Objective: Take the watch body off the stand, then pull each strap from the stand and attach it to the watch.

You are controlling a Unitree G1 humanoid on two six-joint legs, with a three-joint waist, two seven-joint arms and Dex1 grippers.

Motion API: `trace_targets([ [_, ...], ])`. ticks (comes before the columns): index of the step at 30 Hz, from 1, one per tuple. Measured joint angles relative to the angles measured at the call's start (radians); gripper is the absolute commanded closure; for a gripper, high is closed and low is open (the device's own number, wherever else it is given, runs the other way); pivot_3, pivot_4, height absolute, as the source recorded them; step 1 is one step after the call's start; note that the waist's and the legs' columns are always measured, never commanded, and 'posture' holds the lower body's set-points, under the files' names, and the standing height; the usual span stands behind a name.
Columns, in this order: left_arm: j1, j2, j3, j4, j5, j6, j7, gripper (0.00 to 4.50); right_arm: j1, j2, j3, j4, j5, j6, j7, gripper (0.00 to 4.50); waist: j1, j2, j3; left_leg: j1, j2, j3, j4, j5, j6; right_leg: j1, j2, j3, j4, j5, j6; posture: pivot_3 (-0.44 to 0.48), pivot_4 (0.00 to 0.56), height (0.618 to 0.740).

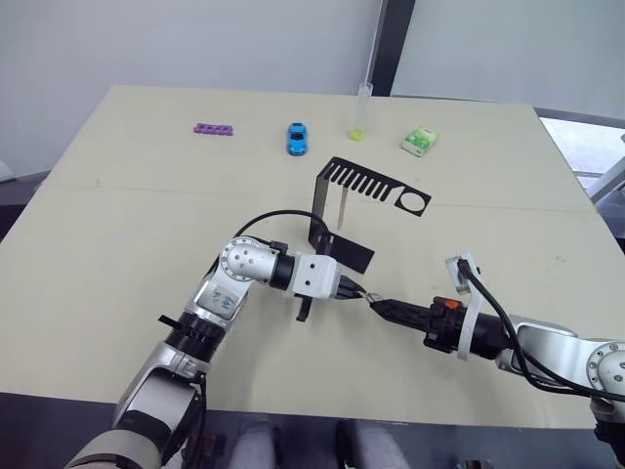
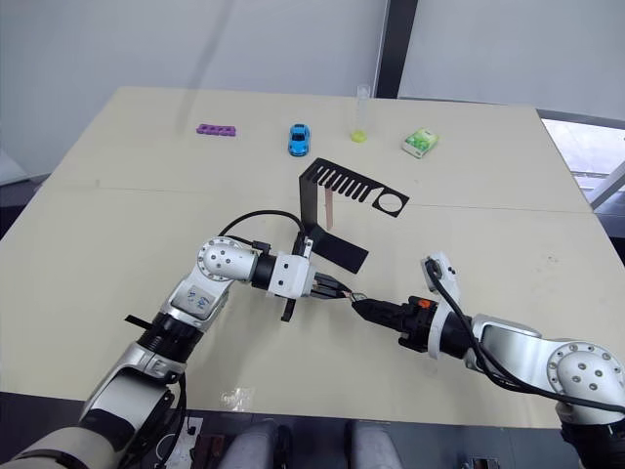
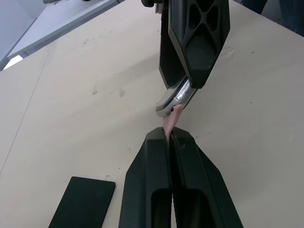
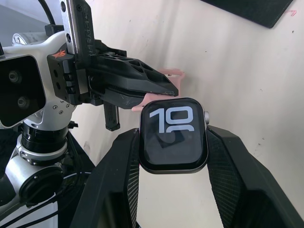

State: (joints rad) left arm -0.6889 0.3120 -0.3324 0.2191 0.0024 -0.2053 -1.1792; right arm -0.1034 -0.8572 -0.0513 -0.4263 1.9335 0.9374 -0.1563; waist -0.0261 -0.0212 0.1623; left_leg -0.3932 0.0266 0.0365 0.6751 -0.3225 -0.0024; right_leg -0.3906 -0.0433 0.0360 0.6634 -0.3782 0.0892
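Observation:
The watch body (image 4: 173, 135), a dark squarish case with white digits on its screen, sits clamped between the fingers of my right gripper (image 1: 381, 307) just above the table. My left gripper (image 1: 354, 291) is shut on one pale pink strap (image 3: 170, 124), whose free end meets the edge of the watch body. The two grippers face each other tip to tip in front of the stand (image 1: 319, 200). That black stand rests upright behind them, with a second pink strap (image 1: 342, 208) hanging from its comb slots.
Along the far side of the table lie a purple bar with holes (image 1: 214, 128), a blue toy car (image 1: 296, 138), a thin tube with yellow liquid (image 1: 360, 112) and a green-and-white packet (image 1: 420, 142).

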Motion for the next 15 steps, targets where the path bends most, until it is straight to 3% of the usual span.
trace_targets([
  [15,0.0,-0.003,-0.003,0.004,0.004,0.0,-0.012,4.5,-0.004,-0.022,0.002,0.0,0.0,0.003,0.0,3.0,0.0,0.0,0.0,0.0,0.0,0.0,0.0,0.0,0.0,0.0,0.0,0.0,0.0,0.0,0.0,0.0,0.15,0.74],
])
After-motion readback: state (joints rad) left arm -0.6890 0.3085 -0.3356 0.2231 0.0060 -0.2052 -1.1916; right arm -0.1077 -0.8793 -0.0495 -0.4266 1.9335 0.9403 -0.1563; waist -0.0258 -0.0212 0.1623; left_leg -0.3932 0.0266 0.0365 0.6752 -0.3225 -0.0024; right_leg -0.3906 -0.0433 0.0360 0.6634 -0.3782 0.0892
